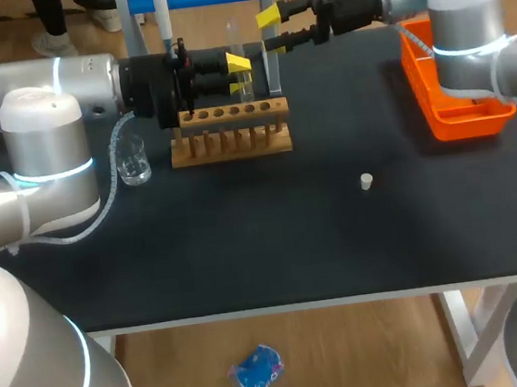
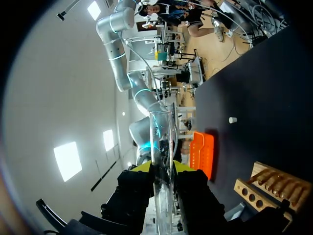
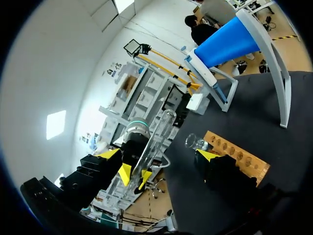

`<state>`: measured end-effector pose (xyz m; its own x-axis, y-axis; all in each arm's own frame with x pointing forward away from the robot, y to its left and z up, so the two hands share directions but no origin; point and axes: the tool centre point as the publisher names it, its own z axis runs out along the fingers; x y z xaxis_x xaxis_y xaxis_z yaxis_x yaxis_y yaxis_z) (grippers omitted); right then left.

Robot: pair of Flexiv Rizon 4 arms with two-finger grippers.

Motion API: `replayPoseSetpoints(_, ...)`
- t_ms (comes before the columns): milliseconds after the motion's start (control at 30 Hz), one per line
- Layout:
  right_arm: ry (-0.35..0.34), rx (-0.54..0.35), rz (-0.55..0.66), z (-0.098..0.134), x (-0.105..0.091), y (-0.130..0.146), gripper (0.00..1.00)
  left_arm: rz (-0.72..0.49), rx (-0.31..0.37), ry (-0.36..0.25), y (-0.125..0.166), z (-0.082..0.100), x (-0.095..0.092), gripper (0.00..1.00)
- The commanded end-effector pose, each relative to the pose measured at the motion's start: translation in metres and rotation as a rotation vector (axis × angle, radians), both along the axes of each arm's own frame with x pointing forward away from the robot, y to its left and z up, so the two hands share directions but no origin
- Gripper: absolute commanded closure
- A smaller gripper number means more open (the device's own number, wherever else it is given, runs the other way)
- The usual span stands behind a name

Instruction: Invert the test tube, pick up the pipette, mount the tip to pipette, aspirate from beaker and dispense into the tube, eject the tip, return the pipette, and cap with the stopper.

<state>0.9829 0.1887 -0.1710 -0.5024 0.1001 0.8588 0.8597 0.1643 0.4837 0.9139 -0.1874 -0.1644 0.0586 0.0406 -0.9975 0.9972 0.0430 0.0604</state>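
In the head view my left gripper [image 1: 237, 73] is shut on a clear test tube [image 1: 234, 39], held upright just above the wooden rack [image 1: 230, 131]. The left wrist view shows the test tube [image 2: 161, 147] pinched between that gripper's [image 2: 161, 167] yellow tips. My right gripper [image 1: 272, 29] stands open just right of the tube, at the table's back, with nothing between its fingers. In the right wrist view the test tube [image 3: 157, 133] lies ahead of my right gripper [image 3: 159, 154]. A glass beaker [image 1: 132, 161] stands left of the rack. The small white stopper [image 1: 366, 181] lies mid-right. The pipette [image 1: 162, 18] hangs in a blue stand at the back.
An orange tray [image 1: 459, 105] sits at the right edge under my right arm. The rack [image 2: 269, 188] has a row of several holes. The blue stand's frame [image 3: 230, 39] rises behind the rack.
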Motion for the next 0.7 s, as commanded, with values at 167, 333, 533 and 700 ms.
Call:
replayPoseSetpoints(167,-0.447,-0.068,0.030,-0.034,0.001,-0.025,0.00,0.002,0.001,-0.001,0.001,0.001,-0.001,1.00)
replayPoseSetpoints(333,-0.712,-0.168,0.048,-0.046,0.001,-0.037,0.00,0.002,0.001,-0.001,0.001,0.001,-0.001,1.00)
replayPoseSetpoints(533,-0.870,-0.311,0.161,-0.065,0.001,-0.035,0.00,0.002,0.001,-0.001,0.001,0.001,-0.001,1.00)
replayPoseSetpoints(700,-0.870,-0.311,0.161,-0.065,0.001,-0.035,0.00,0.002,0.001,-0.001,0.001,0.001,-0.001,1.00)
